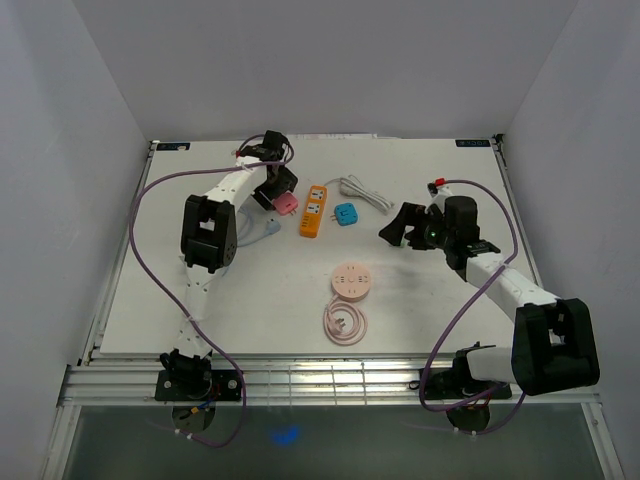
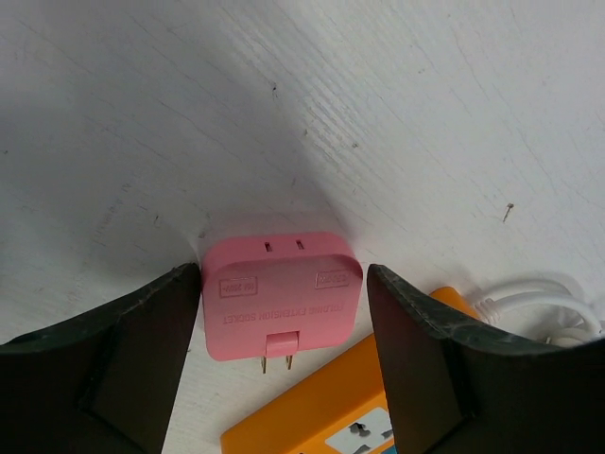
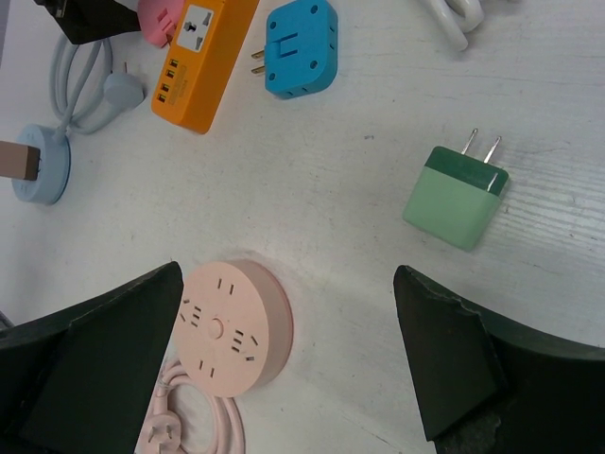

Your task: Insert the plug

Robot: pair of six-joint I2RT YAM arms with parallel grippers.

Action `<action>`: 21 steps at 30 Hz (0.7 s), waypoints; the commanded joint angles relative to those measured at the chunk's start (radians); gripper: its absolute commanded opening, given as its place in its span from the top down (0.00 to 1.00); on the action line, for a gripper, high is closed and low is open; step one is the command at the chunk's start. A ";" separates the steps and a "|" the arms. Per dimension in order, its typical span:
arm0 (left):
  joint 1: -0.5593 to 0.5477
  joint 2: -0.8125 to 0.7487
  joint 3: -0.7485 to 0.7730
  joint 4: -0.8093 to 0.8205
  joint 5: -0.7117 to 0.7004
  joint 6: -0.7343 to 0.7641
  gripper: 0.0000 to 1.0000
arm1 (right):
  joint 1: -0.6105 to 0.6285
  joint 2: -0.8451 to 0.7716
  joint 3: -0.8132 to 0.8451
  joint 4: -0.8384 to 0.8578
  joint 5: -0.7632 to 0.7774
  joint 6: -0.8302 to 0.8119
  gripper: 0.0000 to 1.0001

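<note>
Between the open jaws of the left end effector (image 2: 284, 276), flat on the counter (image 2: 397, 113): pink plug (image 2: 282, 305), wide side spanning the gap, prongs toward the orange power strip (image 2: 326, 411) just beside. Right end effector (image 3: 288, 274) likewise open, well apart.

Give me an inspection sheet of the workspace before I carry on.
Surface: white table, small marks.
Job's things: pink adapter lying flat, prongs toward orange power strip, not inserted.
Clutter: blue adapter, green adapter, pink round socket, pale blue round socket.
Pincers: left pincer open, astride the pink adapter; right pincer open, empty.
Cables: white cable at back; pink cord coiled by its socket; purple arm cables.
Surroundings: white walls on three sides.
</note>
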 commanded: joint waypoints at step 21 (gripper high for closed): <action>-0.016 -0.042 -0.102 -0.046 -0.002 0.131 0.41 | -0.032 -0.034 -0.046 0.099 -0.093 0.031 0.03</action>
